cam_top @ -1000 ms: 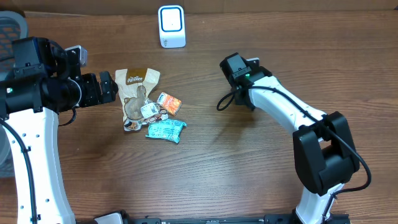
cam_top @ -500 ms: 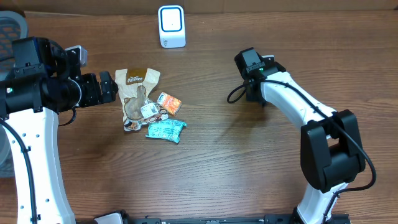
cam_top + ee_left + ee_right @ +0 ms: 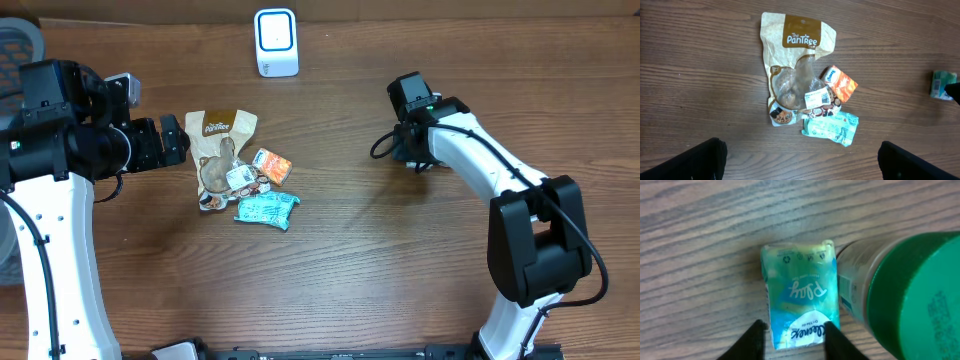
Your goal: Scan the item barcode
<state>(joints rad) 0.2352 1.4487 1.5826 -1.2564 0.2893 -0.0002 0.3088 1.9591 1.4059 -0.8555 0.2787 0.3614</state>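
Note:
A teal Kleenex tissue pack (image 3: 799, 292) lies flat on the wooden table, right under my right gripper (image 3: 794, 324). The jaws stand partly open on either side of its near end; a small gap shows at the left finger. In the overhead view the right gripper (image 3: 412, 150) hides the pack. The white barcode scanner (image 3: 275, 42) stands at the table's back edge. My left gripper (image 3: 805, 162) hovers wide open and empty over a pile of items: a Pantree pouch (image 3: 795, 65), an orange packet (image 3: 840, 83) and a teal packet (image 3: 830, 127).
A jar with a green lid (image 3: 910, 290) lies right beside the tissue pack, touching its right side. The pile (image 3: 240, 165) sits left of centre, next to the left gripper (image 3: 175, 140).
The right arm swung to the right, away from the scanner, and its jaws went from shut to partly open. The left arm and the pile stayed still.

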